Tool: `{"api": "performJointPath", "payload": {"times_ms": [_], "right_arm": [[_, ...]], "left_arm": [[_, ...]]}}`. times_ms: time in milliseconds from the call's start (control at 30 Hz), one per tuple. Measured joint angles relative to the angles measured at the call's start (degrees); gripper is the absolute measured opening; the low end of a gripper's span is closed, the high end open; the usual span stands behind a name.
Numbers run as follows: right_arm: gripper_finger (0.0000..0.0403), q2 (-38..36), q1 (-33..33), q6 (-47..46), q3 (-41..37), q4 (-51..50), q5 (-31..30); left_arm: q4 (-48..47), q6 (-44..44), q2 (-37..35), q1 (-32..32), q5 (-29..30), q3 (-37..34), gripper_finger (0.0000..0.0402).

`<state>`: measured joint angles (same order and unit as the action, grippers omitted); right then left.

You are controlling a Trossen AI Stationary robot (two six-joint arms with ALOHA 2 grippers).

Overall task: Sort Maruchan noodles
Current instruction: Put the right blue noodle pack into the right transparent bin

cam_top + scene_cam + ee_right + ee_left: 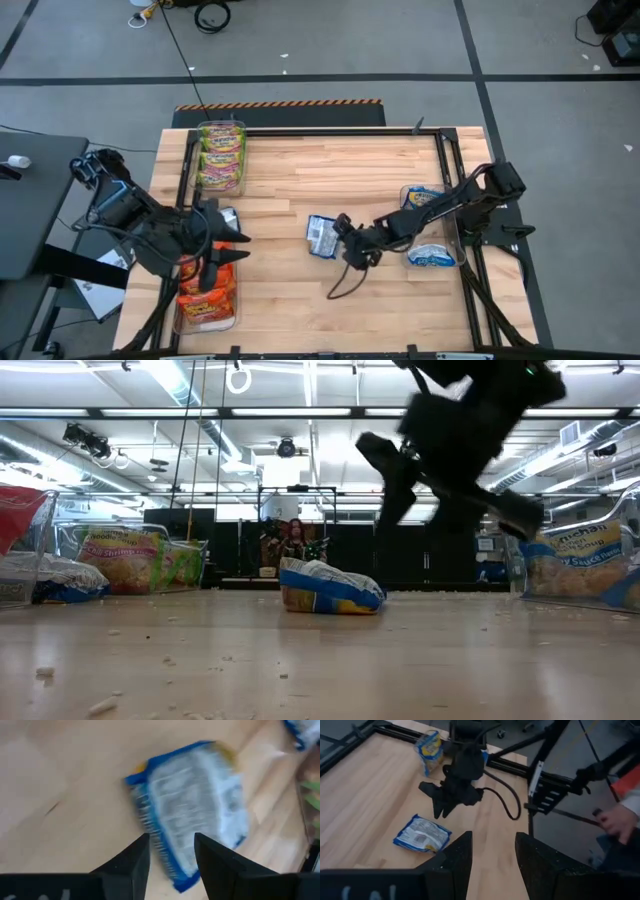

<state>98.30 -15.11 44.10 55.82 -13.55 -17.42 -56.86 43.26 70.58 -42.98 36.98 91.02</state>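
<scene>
One blue-white noodle packet (321, 237) lies flat on the wood near the table's middle; the low view (331, 587) and left wrist view (422, 834) show it too. My right gripper (341, 240) hovers open just above its right side, apart from it. My left gripper (238, 248) is open at the left edge, over the bin of orange-red packets (205, 305). Green-pink-yellow packets (222, 157) fill the far-left bin. Blue-white packets (432, 256) lie in the right bin. Another blue-white packet (229, 217) lies by my left gripper.
Black rails (445, 160) frame the tabletop. A loose black cable (350, 280) loops from my right wrist onto the wood. Crumbs dot the table's near part (100, 705). Bare wood lies in the middle and far part. A person's hand (616, 817) shows beyond the near edge.
</scene>
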Motion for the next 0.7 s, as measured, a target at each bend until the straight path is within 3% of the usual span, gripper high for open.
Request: {"api": "performJointPath", "payload": {"times_ms": [100,367,600,700], "right_arm": [[0.0172,0.11,-0.16,1.90,-2.22,1.68,-2.87],[0.0197,2.97,0.73,8.18,-5.22,8.92,-3.83],[0.0193,9.62,0.73,11.10,-4.18,19.56,-7.54],[0.0168,10.80,0.60,8.83,-3.56,21.10,-6.62]], "left_arm": [[0.04,-0.61,-0.14,0.00,-1.29,0.00,0.0153],[0.13,-3.38,-0.12,0.07,0.26,0.00,0.0153],[0.58,-3.19,-0.12,0.07,1.66,-0.02,0.0153],[0.69,-3.20,-0.12,0.09,2.61,0.00,0.0153]]}}
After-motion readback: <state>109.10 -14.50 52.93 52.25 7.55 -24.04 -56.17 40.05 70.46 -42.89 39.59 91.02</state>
